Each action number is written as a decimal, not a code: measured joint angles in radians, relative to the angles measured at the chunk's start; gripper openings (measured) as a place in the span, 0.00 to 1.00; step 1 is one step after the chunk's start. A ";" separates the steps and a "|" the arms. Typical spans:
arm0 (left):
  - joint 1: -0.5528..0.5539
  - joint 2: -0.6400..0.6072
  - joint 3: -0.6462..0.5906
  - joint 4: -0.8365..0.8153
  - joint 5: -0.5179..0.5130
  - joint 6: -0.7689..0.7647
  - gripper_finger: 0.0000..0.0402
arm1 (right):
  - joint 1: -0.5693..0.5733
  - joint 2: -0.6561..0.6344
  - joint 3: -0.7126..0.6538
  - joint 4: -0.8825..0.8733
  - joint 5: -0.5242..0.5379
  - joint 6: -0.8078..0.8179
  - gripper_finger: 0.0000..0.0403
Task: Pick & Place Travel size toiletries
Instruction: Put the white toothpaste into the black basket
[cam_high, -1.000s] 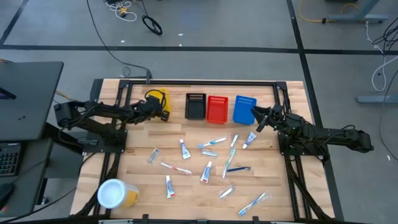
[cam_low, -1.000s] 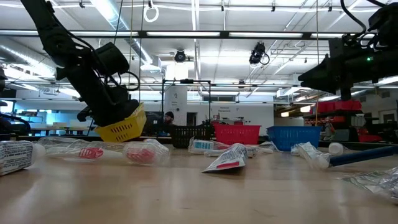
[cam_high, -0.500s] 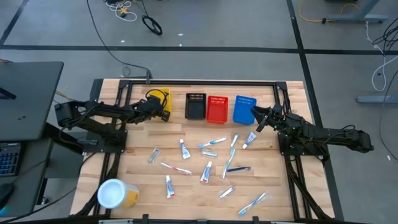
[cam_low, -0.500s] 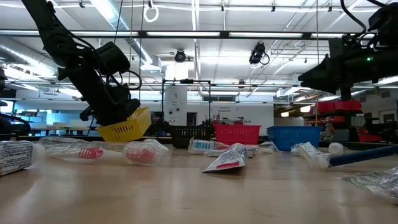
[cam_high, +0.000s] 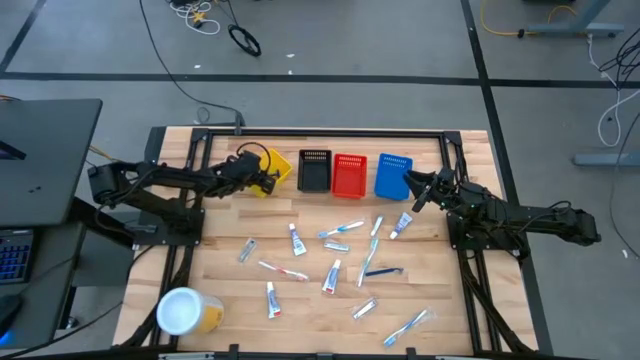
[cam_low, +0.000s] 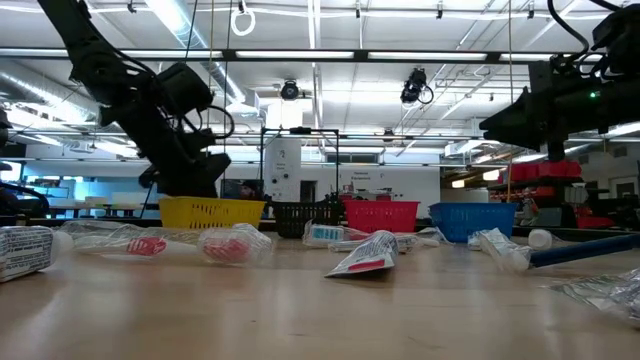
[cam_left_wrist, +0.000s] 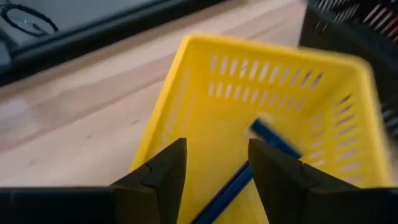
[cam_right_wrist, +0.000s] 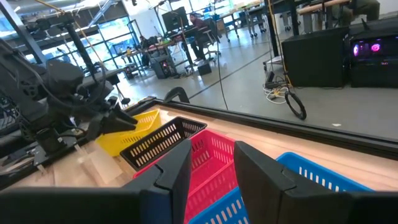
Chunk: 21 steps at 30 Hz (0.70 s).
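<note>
The left tool (cam_left_wrist: 214, 171) hangs over the yellow basket (cam_high: 273, 171) with its fingers apart; a blue razor (cam_left_wrist: 249, 163) lies inside the basket, just below them. The other toiletries (cam_high: 335, 250) lie scattered mid-table. The right tool (cam_high: 413, 190) waits beside the blue basket (cam_high: 392, 175), fingers apart and empty.
</note>
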 joint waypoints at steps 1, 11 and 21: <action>-0.002 0.000 0.010 0.000 0.001 0.000 0.46 | 0.000 0.000 0.000 0.000 0.000 0.000 0.32; -0.048 0.000 0.139 -0.008 0.095 0.181 0.45 | 0.000 0.000 0.000 0.000 0.000 0.000 0.32; -0.201 -0.001 0.185 -0.018 0.548 0.452 0.43 | 0.000 0.000 0.000 0.000 0.000 0.000 0.32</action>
